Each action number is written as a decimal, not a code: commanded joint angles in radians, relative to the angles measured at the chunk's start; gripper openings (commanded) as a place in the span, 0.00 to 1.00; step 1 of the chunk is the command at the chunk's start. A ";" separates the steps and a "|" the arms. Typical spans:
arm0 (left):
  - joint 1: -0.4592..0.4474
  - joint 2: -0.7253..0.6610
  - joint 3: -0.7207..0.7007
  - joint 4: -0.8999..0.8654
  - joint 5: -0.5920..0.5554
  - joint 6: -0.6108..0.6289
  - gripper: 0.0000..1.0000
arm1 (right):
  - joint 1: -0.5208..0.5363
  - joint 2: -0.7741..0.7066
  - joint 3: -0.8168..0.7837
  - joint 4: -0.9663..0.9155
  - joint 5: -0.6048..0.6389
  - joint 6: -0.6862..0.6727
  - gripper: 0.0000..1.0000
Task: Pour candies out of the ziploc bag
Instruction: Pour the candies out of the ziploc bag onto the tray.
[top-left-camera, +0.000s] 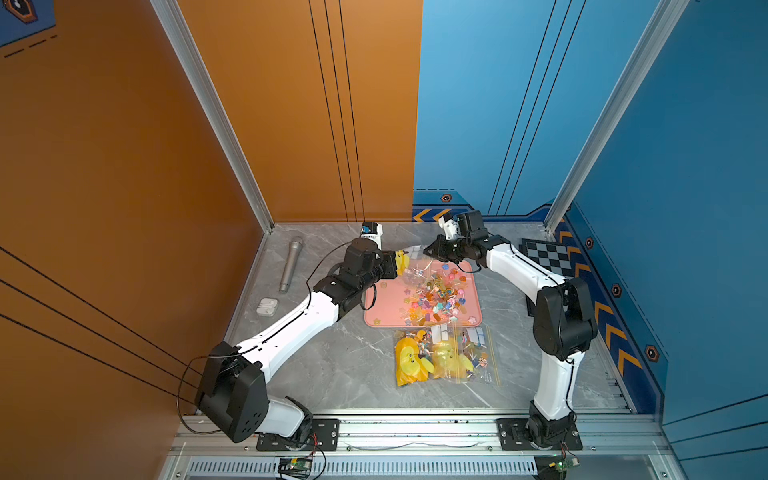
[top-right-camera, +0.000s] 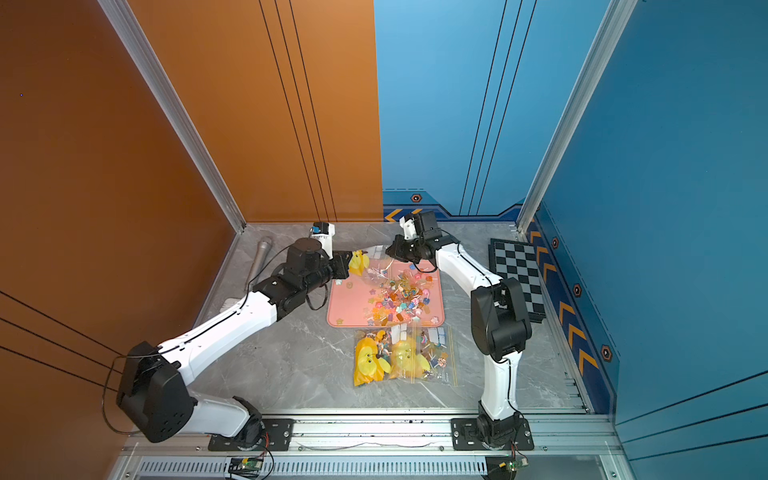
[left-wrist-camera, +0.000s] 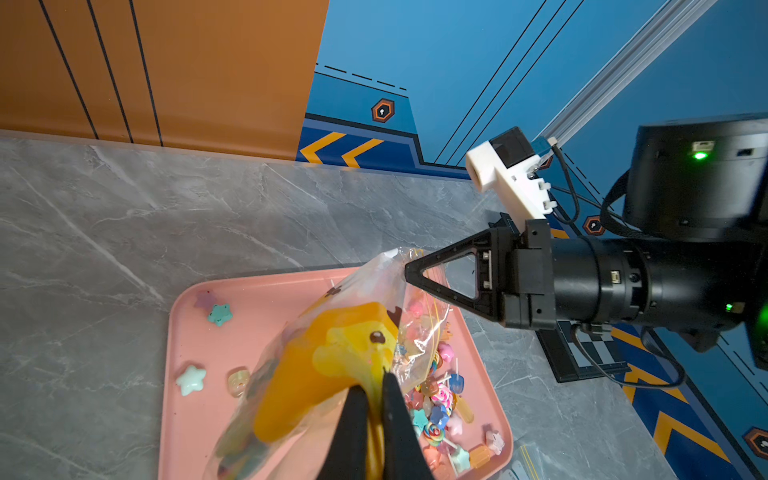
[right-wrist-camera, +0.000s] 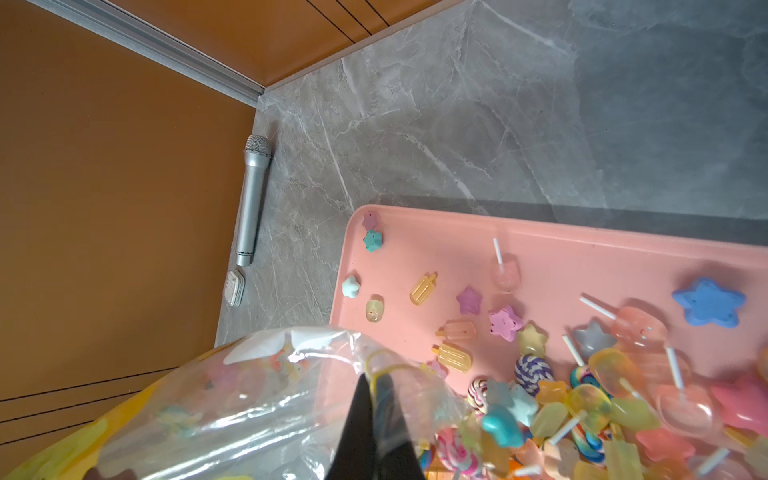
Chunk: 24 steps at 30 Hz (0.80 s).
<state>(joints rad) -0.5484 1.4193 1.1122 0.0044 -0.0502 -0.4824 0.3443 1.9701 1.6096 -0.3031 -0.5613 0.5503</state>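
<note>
A clear ziploc bag with a yellow print hangs over the far left corner of the pink tray, held between both arms. My left gripper is shut on the bag's yellow part. My right gripper is shut on a clear corner of the bag, and its fingertips pinch that corner in the left wrist view. The candies, multicoloured stars, ice-lolly shapes and swirl lollipops, lie heaped on the tray. Some candies sit right beside the bag. What is left inside the bag is unclear.
Two more filled ziploc bags lie on the grey table in front of the tray. A silver microphone and a white earbud case rest by the left wall. A folded chessboard lies at the right wall.
</note>
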 joint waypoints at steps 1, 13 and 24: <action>0.016 -0.050 -0.006 0.011 -0.041 0.031 0.00 | -0.006 0.030 0.021 -0.037 0.037 0.005 0.00; 0.022 -0.084 -0.020 -0.003 -0.057 0.044 0.00 | 0.007 0.038 0.022 -0.044 0.040 0.004 0.00; 0.024 -0.120 -0.034 -0.020 -0.073 0.059 0.00 | 0.022 0.037 0.022 -0.045 0.043 0.005 0.00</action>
<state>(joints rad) -0.5415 1.3491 1.0824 -0.0380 -0.0723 -0.4477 0.3805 1.9751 1.6169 -0.3065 -0.5762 0.5503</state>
